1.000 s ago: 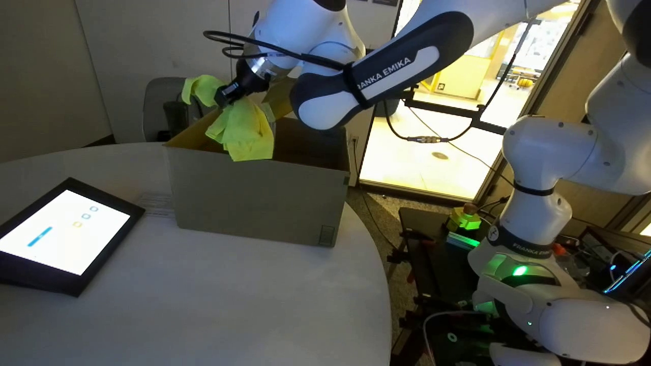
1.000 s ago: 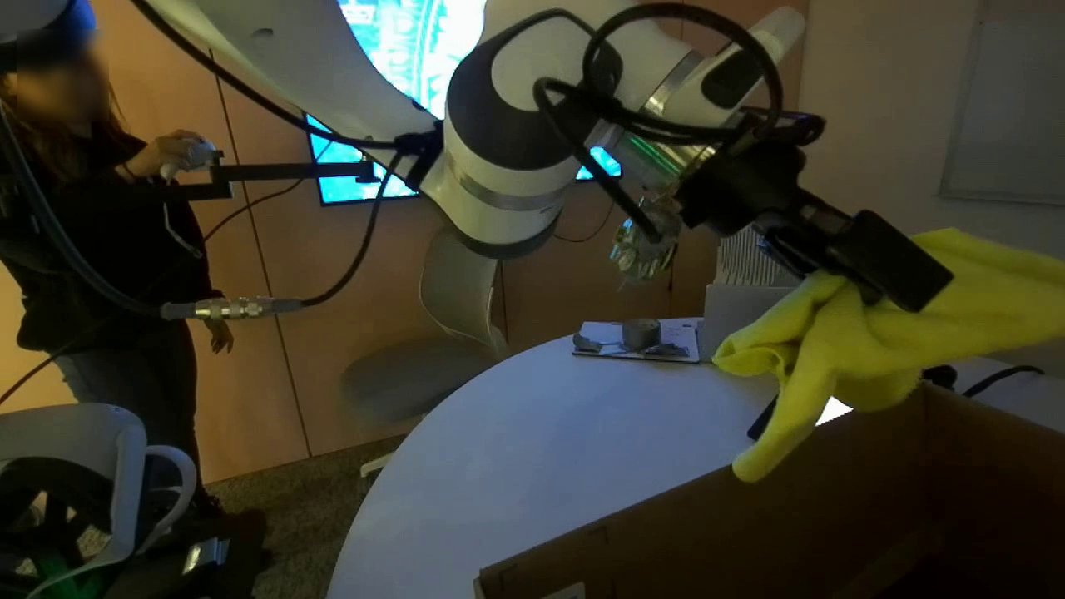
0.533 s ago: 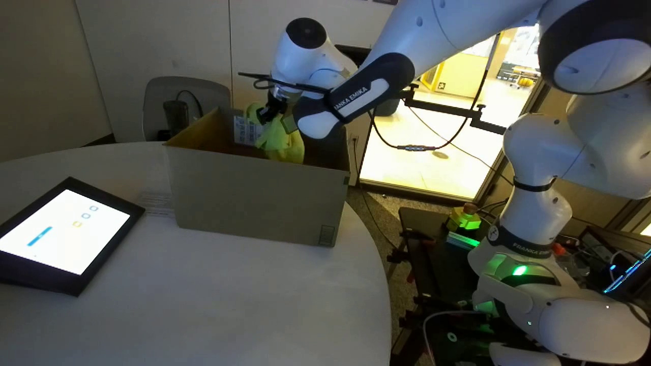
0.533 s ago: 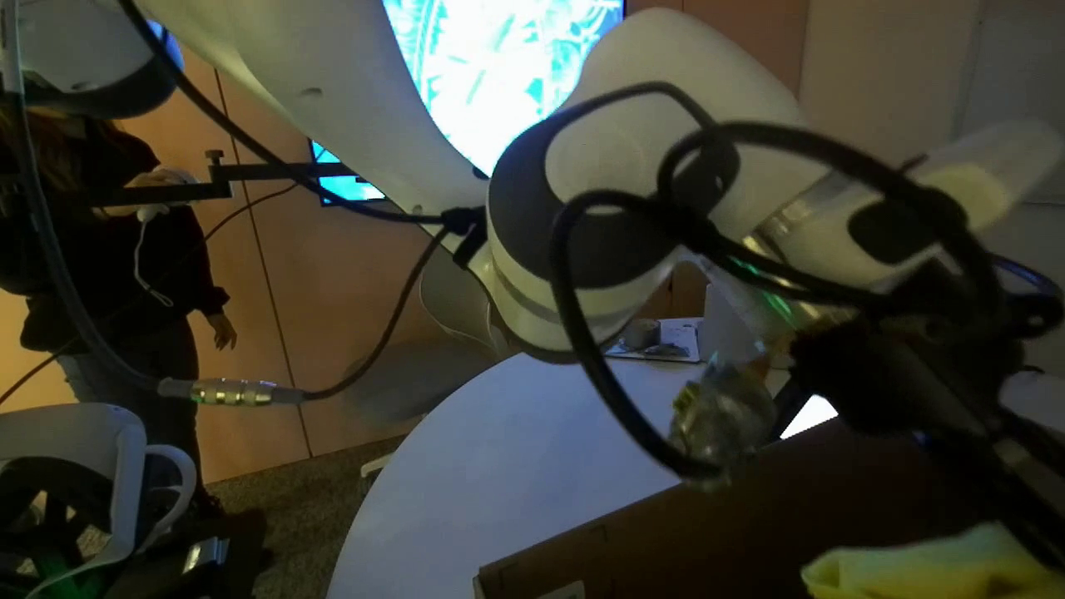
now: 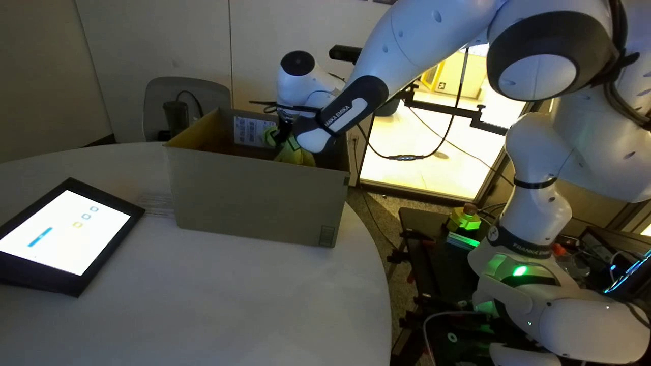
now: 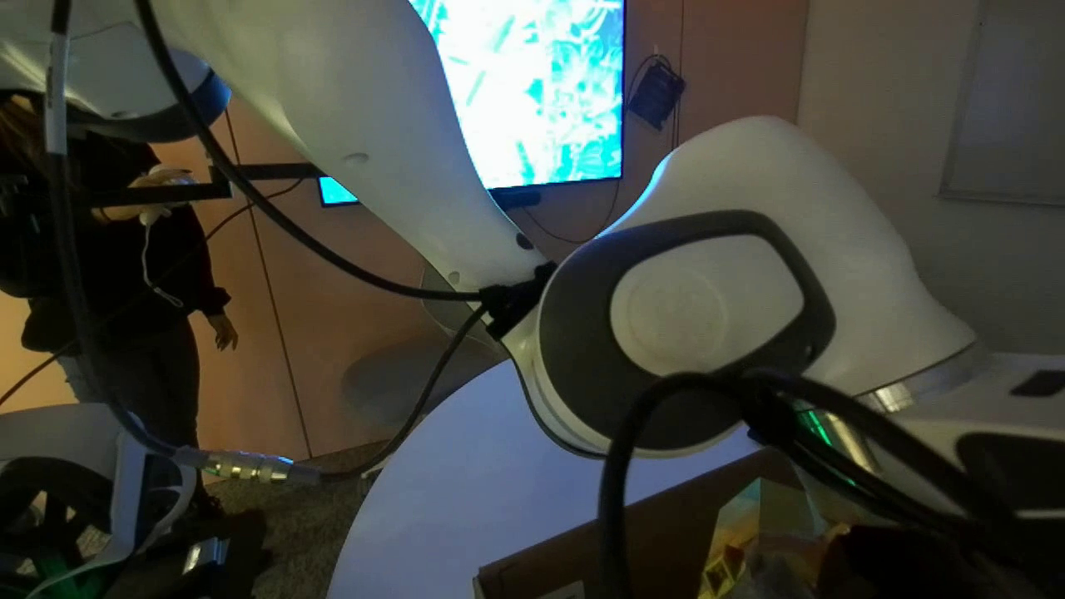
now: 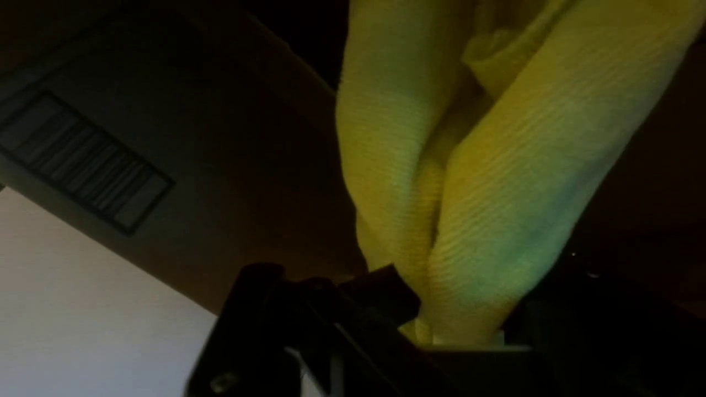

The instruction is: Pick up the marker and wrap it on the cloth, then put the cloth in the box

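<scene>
Bright yellow-green fabric cloth (image 5: 295, 156) sinking into a large brown rectangular cardboard box (image 5: 254, 198)

Compared with 1 second ago, the cloth is hanging lower, showing less of itself above the box and dropping behind the near rim. The near wall is hiding its lower end. The black 2-finger tool (image 7: 452, 325) is pinching the cloth's bunched end, its jaws standing close together on the folds. The white jointed robot arm (image 5: 417, 38) is reaching farther down over the box in both exterior views, and the far side's white paper label (image 5: 249, 131) is now showing.

In an exterior view the box is standing near the curved edge of the smooth white bench (image 5: 285, 305), with a flat black-framed tablet (image 5: 66, 234) resting near its opposite end. A rounded black-and-white joint (image 5: 313, 141) of the arm is hanging close to the cloth; open room is showing inside the box on the tablet side.

The arm's lettering is reading "ANKA EMIKA", and its black base band (image 5: 519, 245) "FRANKA EM". The label's print is appearing too small to read. In the wrist view a black-framed barcode (image 7: 88, 165) is showing on dim cardboard.
</scene>
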